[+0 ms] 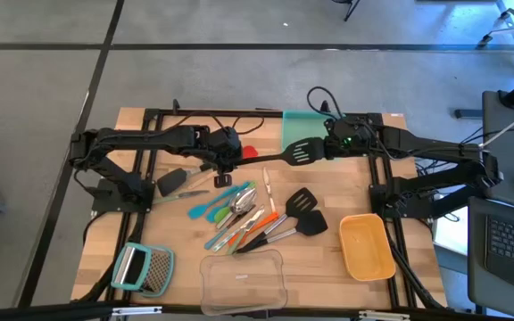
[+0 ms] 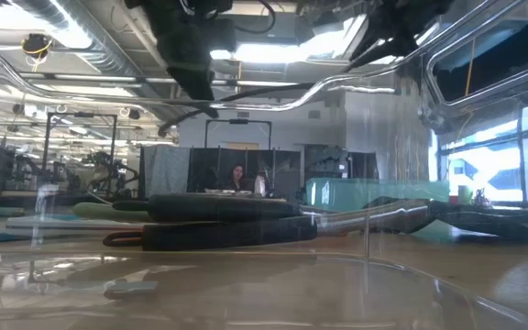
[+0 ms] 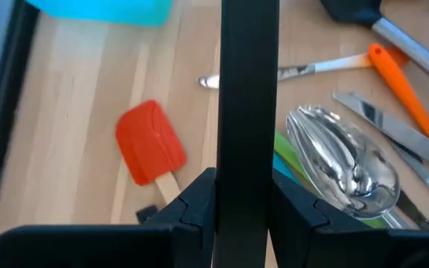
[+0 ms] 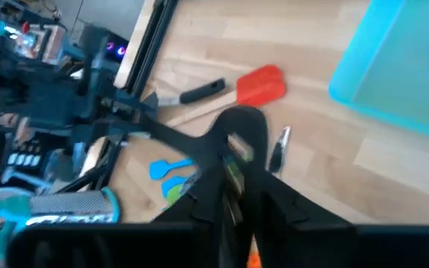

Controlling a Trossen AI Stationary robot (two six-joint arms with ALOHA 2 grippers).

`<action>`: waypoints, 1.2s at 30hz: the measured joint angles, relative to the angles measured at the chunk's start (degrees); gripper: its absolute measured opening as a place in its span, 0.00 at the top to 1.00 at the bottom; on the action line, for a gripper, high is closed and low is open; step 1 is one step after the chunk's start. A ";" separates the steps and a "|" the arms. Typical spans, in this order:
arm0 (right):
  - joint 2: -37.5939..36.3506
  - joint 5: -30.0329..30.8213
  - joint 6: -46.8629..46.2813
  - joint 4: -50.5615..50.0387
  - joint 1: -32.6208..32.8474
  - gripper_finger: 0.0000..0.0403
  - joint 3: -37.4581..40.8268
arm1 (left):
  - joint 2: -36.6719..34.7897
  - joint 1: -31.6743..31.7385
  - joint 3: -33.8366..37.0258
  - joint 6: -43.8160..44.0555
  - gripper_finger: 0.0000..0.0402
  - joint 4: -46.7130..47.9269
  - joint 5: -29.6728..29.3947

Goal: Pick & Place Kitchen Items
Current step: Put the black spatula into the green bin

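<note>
Black slotted spatula (image 1: 286, 155) held clear of the counter (image 1: 328, 260), just in front of the teal container (image 1: 303, 123), spanning between both arms.

High view: left end effector (image 1: 224, 166) at the handle end, well to the left of the teal container. Right end effector (image 1: 328, 149) at the slotted head, just beside the container's right front corner. Red spatula (image 1: 249, 152) lying flat to the left of the container, under the raised handle. Remaining kitchen items (image 1: 244, 214) heaped in front of the container, on the counter.

Low view: dark utensils (image 2: 218, 222) lying flat on the counter. Both arms entering from above. Teal container to the right behind them.

Left wrist view: left end effector closed on the spatula's black handle (image 3: 249, 89), fingers (image 3: 192, 210) pressed against both sides. Silver spoon (image 3: 341, 160) and orange tool (image 3: 404, 93) below on the counter, apart from the teal container.

Right wrist view: spatula head (image 4: 237, 138) at the right end effector, handle running off to the left arm (image 4: 88, 97). Clamped or released: cannot tell.
</note>
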State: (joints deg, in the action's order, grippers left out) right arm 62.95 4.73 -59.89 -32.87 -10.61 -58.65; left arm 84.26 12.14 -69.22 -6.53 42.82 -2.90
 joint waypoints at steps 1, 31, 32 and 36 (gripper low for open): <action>-0.37 0.90 0.36 -0.25 0.00 0.83 0.00 | -0.01 0.09 -0.90 -0.41 0.80 0.79 -0.03; -16.62 0.68 13.20 -3.96 -0.81 0.59 0.00 | 32.66 7.15 -46.60 -10.86 0.80 25.30 -1.62; -17.07 -0.39 13.91 -4.12 -0.81 0.59 0.00 | 34.88 7.70 -49.86 -10.98 0.80 26.90 -1.66; -18.63 -4.48 17.34 -4.41 -0.81 0.59 0.00 | 42.04 9.69 -59.79 -9.60 0.80 29.35 -1.37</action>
State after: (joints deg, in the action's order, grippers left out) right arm 44.32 0.25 -42.56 -37.28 -11.42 -58.65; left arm 126.30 21.83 -129.01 -16.13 72.17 -4.26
